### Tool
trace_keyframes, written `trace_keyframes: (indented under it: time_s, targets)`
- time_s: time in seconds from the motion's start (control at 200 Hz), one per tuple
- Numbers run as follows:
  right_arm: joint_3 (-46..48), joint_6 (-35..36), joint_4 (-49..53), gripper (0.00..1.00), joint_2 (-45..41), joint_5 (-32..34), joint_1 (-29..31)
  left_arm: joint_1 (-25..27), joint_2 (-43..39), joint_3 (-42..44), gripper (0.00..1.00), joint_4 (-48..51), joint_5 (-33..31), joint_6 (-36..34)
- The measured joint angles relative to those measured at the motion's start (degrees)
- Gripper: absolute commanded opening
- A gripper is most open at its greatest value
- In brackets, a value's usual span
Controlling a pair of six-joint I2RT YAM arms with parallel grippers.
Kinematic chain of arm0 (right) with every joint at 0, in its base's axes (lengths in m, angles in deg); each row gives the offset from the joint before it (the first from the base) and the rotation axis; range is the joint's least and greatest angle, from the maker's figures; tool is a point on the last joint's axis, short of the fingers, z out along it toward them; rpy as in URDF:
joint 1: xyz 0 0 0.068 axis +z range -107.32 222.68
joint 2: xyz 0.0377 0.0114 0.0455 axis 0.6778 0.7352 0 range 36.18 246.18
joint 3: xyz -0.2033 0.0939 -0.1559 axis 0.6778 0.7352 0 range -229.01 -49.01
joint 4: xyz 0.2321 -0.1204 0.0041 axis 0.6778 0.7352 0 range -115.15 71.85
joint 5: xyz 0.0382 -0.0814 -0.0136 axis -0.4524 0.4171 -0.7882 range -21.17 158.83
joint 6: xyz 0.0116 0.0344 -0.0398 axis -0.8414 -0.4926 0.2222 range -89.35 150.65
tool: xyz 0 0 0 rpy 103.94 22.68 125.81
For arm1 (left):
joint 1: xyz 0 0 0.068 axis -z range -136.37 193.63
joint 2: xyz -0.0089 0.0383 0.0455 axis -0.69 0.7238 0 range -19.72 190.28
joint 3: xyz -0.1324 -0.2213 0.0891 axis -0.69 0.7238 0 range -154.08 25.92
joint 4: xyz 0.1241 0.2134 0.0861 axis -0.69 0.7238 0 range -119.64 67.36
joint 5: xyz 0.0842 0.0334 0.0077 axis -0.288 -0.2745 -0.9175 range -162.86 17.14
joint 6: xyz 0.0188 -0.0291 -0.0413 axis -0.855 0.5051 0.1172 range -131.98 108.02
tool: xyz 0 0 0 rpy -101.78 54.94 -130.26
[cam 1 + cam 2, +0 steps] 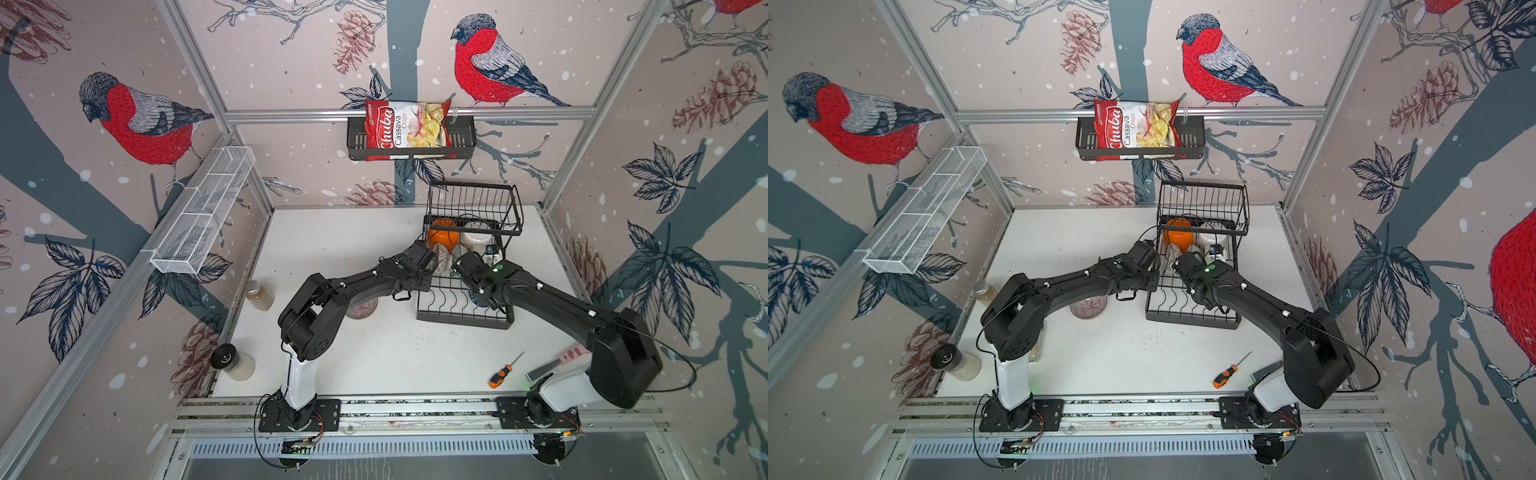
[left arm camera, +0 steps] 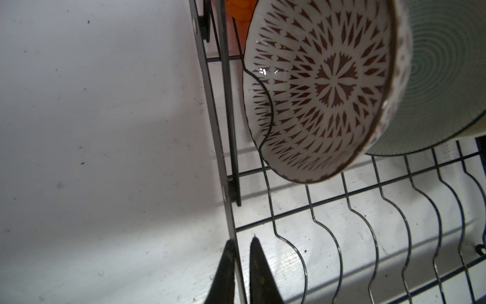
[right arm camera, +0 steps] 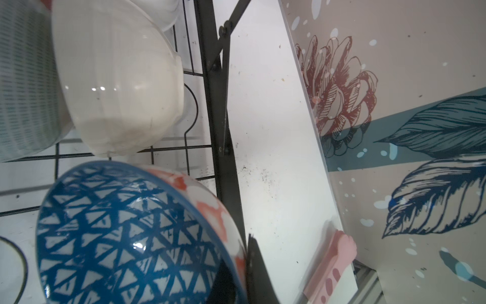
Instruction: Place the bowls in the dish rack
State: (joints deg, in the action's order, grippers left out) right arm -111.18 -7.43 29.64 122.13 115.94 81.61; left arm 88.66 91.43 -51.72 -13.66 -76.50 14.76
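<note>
Dish rack (image 1: 463,322) stands back right on bench (image 1: 374,357). Lower tier holds orange bowl (image 1: 442,237), white bowl (image 1: 476,239), brown-patterned bowl (image 2: 323,86) and pale green bowl (image 2: 447,79). Right claw (image 3: 244,263) clenched on rim of blue bowl (image 3: 126,231), low in rack. Left claw (image 2: 242,239) clenched at rack's side rail; whether it pinches the rail is unclear.

The black dish rack (image 1: 465,318) holds an orange bowl (image 1: 442,239), cream bowl (image 3: 118,86), green bowl (image 2: 447,79) and brown-patterned bowl (image 2: 315,86) in its lower tier. A blue-latticed bowl (image 3: 126,231) tilts over its front slots
</note>
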Motion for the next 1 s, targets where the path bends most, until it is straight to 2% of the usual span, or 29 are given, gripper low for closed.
trace_keyframes:
  time_s: [0.44,0.72,1.001]
  targets:
    - [-6.3,-9.8,13.4,0.00,8.7,5.5,2.8,-0.1,-1.9,3.8,0.18,-4.3,2.0,-2.8]
    - [-6.0,-10.0,15.1,0.00,11.0,6.5,3.7,-0.1,-2.4,5.3,0.24,-4.5,4.2,-4.2]
    - [-4.7,-9.5,13.2,0.00,13.4,7.8,3.2,-0.6,-3.3,6.3,0.24,-4.4,6.3,-4.3]
